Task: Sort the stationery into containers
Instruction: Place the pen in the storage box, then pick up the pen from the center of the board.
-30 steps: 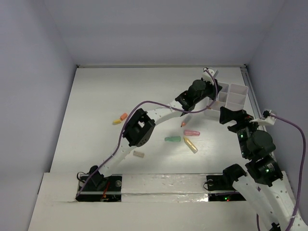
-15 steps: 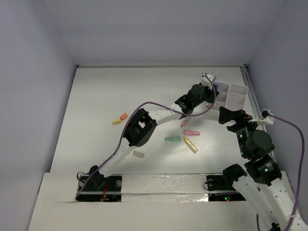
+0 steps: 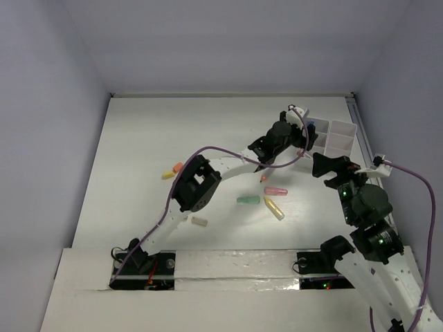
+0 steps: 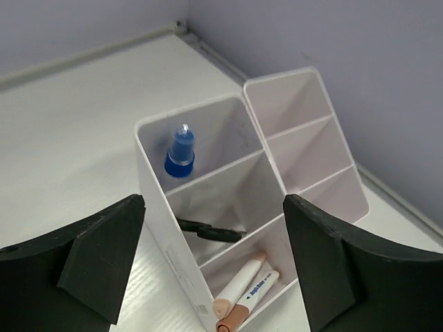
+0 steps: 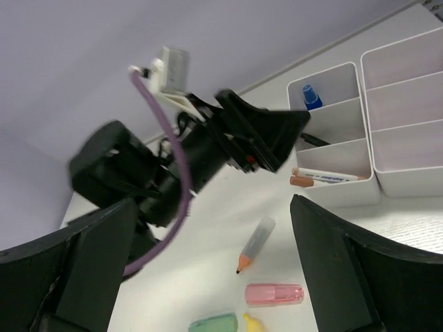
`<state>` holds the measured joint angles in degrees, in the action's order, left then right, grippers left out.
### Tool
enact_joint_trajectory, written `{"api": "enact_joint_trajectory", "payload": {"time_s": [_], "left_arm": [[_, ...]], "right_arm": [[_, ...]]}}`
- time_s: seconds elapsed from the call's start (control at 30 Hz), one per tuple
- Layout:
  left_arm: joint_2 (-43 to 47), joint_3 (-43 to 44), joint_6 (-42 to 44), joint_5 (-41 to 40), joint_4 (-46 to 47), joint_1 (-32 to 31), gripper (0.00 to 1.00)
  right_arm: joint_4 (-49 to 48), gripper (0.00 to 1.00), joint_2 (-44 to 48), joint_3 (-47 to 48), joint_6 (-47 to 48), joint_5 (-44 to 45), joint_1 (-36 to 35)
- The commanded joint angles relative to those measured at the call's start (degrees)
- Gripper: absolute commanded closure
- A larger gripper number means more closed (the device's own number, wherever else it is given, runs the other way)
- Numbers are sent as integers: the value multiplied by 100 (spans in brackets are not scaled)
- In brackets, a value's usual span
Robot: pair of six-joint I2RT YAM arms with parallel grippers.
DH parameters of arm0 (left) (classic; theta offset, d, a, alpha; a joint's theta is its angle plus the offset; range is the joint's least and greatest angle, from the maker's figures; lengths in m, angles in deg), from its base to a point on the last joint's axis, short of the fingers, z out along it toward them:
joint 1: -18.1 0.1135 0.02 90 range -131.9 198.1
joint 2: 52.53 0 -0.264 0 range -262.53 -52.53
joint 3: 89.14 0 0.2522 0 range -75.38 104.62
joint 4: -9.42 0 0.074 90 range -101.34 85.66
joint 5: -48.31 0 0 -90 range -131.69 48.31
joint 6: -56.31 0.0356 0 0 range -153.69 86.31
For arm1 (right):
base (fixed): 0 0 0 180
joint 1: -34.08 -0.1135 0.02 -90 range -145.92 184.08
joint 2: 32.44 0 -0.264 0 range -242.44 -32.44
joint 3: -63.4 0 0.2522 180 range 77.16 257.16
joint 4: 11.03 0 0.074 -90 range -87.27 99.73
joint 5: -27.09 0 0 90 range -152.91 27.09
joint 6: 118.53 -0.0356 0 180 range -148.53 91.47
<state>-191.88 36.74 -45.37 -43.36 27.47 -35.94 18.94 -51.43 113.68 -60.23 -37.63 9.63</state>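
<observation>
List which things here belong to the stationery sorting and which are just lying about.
Job: white organizer, holding blue-capped tube, black item and two white markers; second organizer, bare; loose on the table: pink marker, green marker, yellow marker, orange marker, short pencil, small pale piece.
Not the job: purple cables. No stray clutter shows.

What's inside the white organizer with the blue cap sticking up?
In the organizer, the far compartment holds a blue-capped tube. The middle one shows a black marker or pen, with the rest hidden behind the divider. The near one holds two white markers. The walls hide the compartment floors.
</observation>
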Motion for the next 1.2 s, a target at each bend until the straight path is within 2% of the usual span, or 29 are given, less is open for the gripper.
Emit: {"api": "enact_joint_trajectory", "payload": {"time_s": [0.0, 0.17, 0.27, 0.3, 0.37, 0.4, 0.47, 0.5, 0.57, 0.7, 0.8, 0.87, 0.97, 1.0, 1.1, 1.17], "left_arm": [[1355, -110, 473, -342, 545, -36, 19], [2287, -760, 886, -667, 650, -36, 10], [3192, -1550, 1001, -1063, 922, 77, 8], [3725, -2048, 984, -1124, 975, 130, 7], [4255, -2500, 922, -1353, 968, 253, 6], [4763, -2719, 757, -1440, 889, 315, 5], [5275, -3334, 537, -1564, 713, 368, 4], [5756, -3545, 301, -1599, 460, 429, 4], [6233, -4117, 123, -1661, 169, 482, 3], [7506, -4751, -123, -1748, -1236, 535, 1], [8192, -5050, -290, -1942, -2184, 588, 1], [8467, -5234, -361, -2030, -2573, 640, 1], [8863, -5367, -335, -2048, -3163, 701, 1], [9038, -5384, -300, -2030, -3416, 702, 1], [9415, -5525, -107, -1986, -3576, 772, 1], [9653, -5743, 7, -2153, -3638, 895, 1]], "right_arm": [[-223, 3, -114, -39, 103, -198, -34], [-241, 9, -413, 14, 235, -611, -34], [-206, 14, -720, 66, 252, -1015, -34], [-214, 18, -825, 84, 252, -1338, -34], [-293, 25, -1193, 84, 252, -1717, -34], [-346, 35, -1343, 75, 270, -2180, -34], [-469, 42, -1686, 84, 349, -2683, -34], [-495, 54, -2062, 128, 401, -3173, -34], [-496, 59, -2485, 215, 550, -3554, -34], [-504, 67, -3277, 391, 770, -4074, -165], [-408, 66, -3831, 602, 1008, -4197, -376], [-312, 59, -4340, 873, 1253, -4250, -648], [144, 36, -5138, 1365, 1709, -4382, -1166], [276, 25, -5342, 1507, 1816, -4287, -1324], [777, 13, -6089, 2008, 2264, -3796, -1765], [997, 11, -6475, 2210, 2483, -3592, -1765]]}}
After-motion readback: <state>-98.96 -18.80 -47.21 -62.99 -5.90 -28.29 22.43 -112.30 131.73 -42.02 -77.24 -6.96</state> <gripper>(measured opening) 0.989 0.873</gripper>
